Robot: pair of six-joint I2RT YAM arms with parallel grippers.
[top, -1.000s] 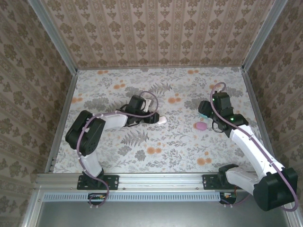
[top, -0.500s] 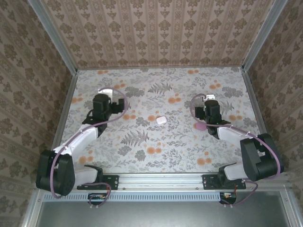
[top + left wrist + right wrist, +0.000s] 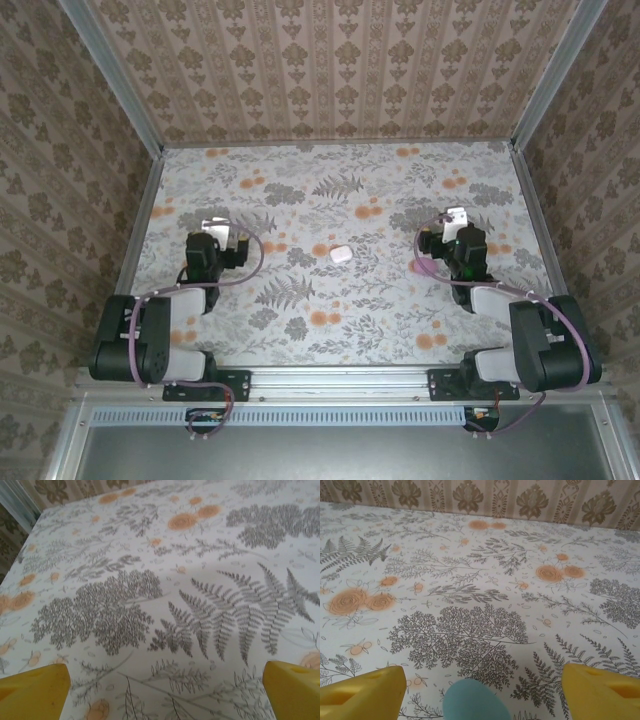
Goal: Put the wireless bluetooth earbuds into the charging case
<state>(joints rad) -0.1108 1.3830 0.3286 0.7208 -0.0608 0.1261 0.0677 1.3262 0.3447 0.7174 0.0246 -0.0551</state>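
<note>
A closed white pebble-shaped charging case [image 3: 341, 254] lies mid-table. A pink case [image 3: 423, 267] sits just left of my right gripper [image 3: 447, 232]. A teal case [image 3: 475, 701] lies low between the right gripper's [image 3: 480, 692] spread yellow fingers [image 3: 360, 692], untouched; this gripper is open. My left gripper [image 3: 225, 243] rests at the left of the table, far from the white case. In the left wrist view the left gripper [image 3: 165, 690] is open over bare cloth, its yellow fingers [image 3: 32, 690] wide apart. The tiny earbuds are out of view.
A floral cloth [image 3: 330, 200] covers the table. Patterned walls [image 3: 330, 70] with metal posts close in the back and both sides. A metal rail [image 3: 330, 378] runs along the near edge, with both arms folded back close to it.
Both arms have folded back toward their bases. The left gripper left the white case and swung to the left. The right gripper came lower beside the pink case.
</note>
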